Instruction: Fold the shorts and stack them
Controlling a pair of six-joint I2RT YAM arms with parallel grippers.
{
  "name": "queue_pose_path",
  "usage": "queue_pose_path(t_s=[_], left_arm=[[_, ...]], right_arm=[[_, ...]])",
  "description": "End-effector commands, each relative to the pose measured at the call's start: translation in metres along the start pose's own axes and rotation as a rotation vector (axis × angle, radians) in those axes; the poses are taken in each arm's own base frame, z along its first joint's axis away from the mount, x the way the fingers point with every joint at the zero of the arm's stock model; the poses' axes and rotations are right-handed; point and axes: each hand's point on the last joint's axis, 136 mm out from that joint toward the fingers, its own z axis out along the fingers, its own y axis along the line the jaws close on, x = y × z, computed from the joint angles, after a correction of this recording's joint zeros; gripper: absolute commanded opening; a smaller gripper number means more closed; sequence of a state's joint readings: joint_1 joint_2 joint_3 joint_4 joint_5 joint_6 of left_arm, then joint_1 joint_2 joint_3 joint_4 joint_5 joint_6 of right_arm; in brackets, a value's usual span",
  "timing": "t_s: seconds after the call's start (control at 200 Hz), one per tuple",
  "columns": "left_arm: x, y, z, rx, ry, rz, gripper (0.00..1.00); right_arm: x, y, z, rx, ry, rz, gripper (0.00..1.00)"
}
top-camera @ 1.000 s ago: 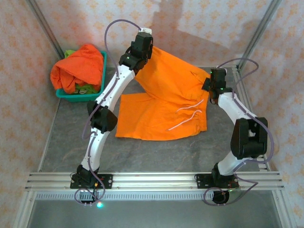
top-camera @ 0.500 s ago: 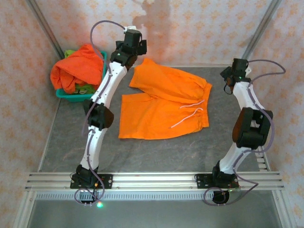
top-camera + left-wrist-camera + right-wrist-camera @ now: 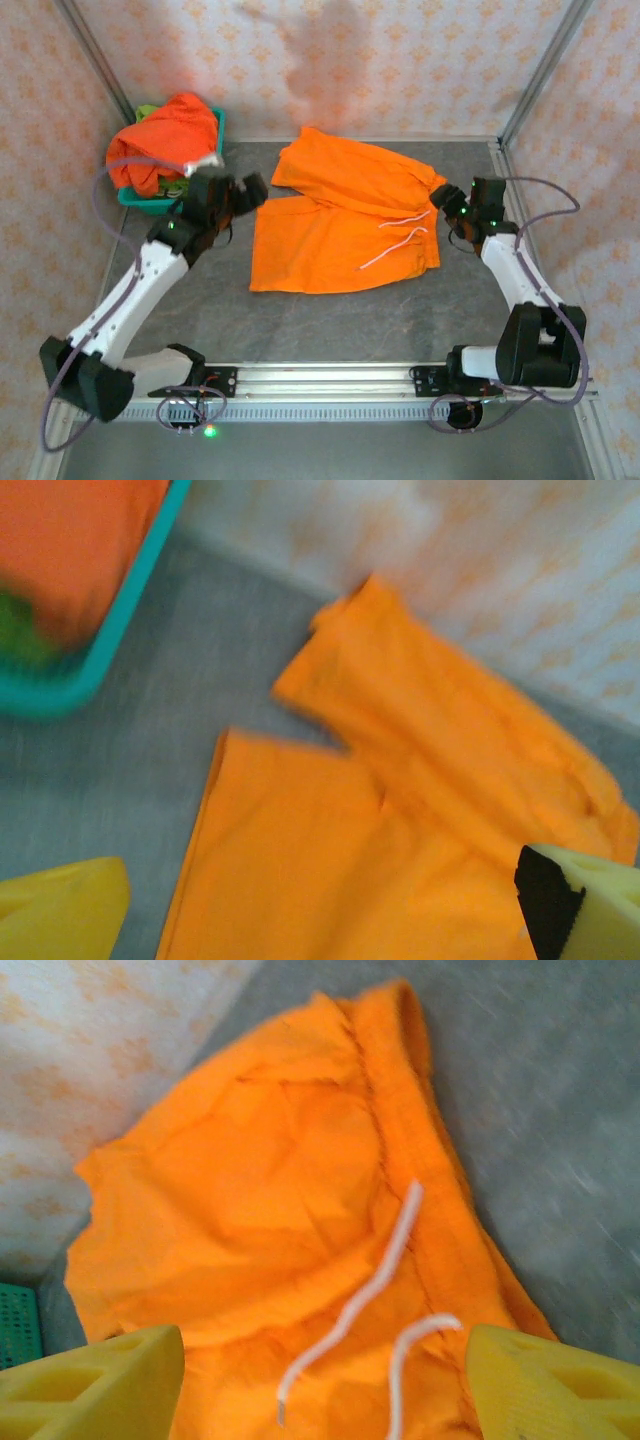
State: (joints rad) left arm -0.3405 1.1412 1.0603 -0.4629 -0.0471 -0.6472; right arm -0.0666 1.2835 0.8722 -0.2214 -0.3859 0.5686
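Gray table point(image 3: 330, 320) holds spread-out orange shorts point(image 3: 340, 235), maybe ready to fold; left gripper point(image 3: 245, 192) and right gripper point(image 3: 446, 201), jaws spread, should grab edges.

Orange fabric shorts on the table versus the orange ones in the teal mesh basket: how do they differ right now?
The spread orange fabric shorts lie flat on the grey table; the heaped orange fabric shorts sit bunched in the teal mesh basket. The spread shorts show white drawstrings; the heaped shorts show none. Both are bright orange.
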Motion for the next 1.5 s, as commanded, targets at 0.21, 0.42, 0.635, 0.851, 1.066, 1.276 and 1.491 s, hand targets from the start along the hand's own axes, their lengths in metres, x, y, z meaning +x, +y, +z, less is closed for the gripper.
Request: queue_pose_path(t_s=[0.21,0.42,0.635,0.851,1.066,1.276,1.491], left_arm=[[0.139,0.102,-0.013,-0.102,0.186,-0.396,1.00],[0.178,0.112,0.001,-0.067,0.249,-0.533,0.90],[0.182,0.098,0.013,-0.030,0.288,-0.590,0.69],[0.195,0.091,0.024,-0.039,0.365,-0.611,0.62],[0.204,0.086,0.036,-0.054,0.407,-0.623,0.53],[0.205,0.080,0.045,-0.056,0.420,-0.621,0.35],[0.194,0.073,0.044,-0.049,0.401,-0.589,0.05]], right_arm=[[0.030,-0.045,-0.032,0.078,-0.053,0.076,0.73],[0.041,-0.053,-0.034,0.086,-0.037,0.087,0.73],[0.048,-0.056,-0.036,0.088,-0.010,0.088,0.73],[0.052,-0.062,-0.040,0.100,-0.018,0.086,0.73],[0.054,-0.065,-0.041,0.108,-0.020,0.084,0.73],[0.058,-0.070,-0.039,0.119,-0.013,0.091,0.73],[0.070,-0.084,-0.036,0.165,0.025,0.120,0.71]])
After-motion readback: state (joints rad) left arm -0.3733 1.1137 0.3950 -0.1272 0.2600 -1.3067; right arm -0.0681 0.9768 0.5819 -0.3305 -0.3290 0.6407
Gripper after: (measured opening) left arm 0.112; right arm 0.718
